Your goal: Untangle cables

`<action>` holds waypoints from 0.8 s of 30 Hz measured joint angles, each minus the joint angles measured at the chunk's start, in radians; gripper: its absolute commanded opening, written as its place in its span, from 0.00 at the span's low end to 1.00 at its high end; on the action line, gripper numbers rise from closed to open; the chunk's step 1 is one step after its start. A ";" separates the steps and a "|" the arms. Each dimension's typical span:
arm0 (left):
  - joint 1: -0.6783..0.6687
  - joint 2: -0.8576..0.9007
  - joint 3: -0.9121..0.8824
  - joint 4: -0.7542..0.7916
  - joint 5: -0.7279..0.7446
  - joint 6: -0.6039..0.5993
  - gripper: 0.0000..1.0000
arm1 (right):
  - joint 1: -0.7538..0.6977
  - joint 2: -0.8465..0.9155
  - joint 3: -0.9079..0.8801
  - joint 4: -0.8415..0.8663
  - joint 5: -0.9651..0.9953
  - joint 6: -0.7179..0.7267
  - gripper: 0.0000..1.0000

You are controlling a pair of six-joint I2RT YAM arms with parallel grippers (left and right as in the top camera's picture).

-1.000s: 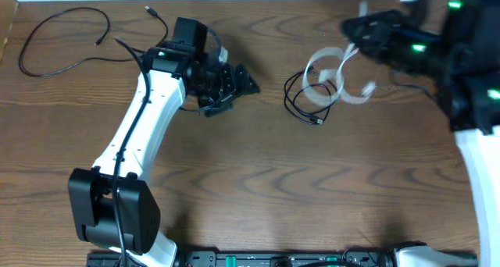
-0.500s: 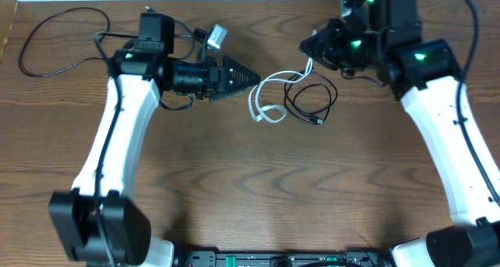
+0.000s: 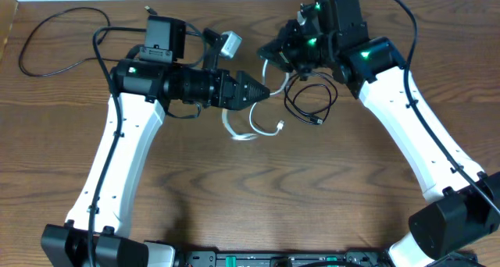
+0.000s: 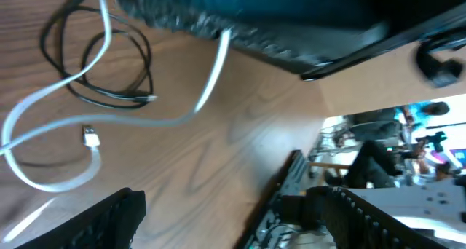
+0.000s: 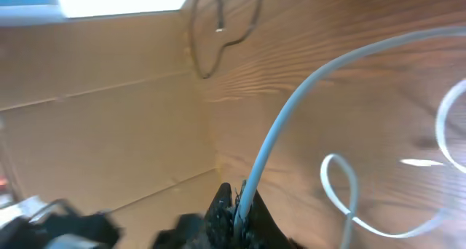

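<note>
A white cable point(image 3: 251, 132) hangs from my right gripper point(image 3: 271, 53) and loops down above the table, ending in a plug point(image 3: 280, 126). My right gripper point(image 5: 240, 205) is shut on this white cable point(image 5: 291, 118), which shows looping away in the right wrist view. A black cable coil point(image 3: 309, 100) lies just right of the white loops. My left gripper point(image 3: 260, 90) points right, beside the white cable, open and empty. In the left wrist view the left gripper point(image 4: 240, 223) has its fingers wide apart, with the white cable point(image 4: 51, 185) and the black coil point(image 4: 109, 67) beyond.
Another black cable point(image 3: 48, 33) lies at the table's far left back corner. A small grey box point(image 3: 230, 42) on a dark bracket sits on the left arm's wrist. A cardboard wall point(image 5: 109, 96) borders the table.
My right gripper has moved left with the white cable, carrying its loops left and forward. My left gripper has pushed further right, close to the cable.
</note>
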 measured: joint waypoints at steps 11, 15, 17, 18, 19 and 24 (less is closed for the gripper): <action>0.000 0.000 0.000 0.076 -0.020 0.000 0.78 | 0.040 0.000 0.000 0.032 -0.065 0.091 0.02; 0.000 0.000 0.000 0.085 -0.019 -0.002 0.68 | 0.076 0.000 0.000 0.032 -0.074 0.095 0.02; 0.000 0.000 0.000 0.082 -0.018 -0.005 0.64 | 0.080 0.000 0.000 0.034 -0.070 0.095 0.02; 0.000 0.000 0.000 0.083 -0.016 -0.007 0.61 | 0.079 0.000 0.000 0.033 -0.070 0.096 0.02; 0.000 0.000 0.000 0.084 -0.016 -0.013 0.58 | 0.079 0.000 0.000 0.033 -0.071 0.098 0.02; 0.000 0.000 0.000 0.085 -0.016 -0.026 0.36 | 0.079 0.000 0.000 0.033 -0.071 0.102 0.02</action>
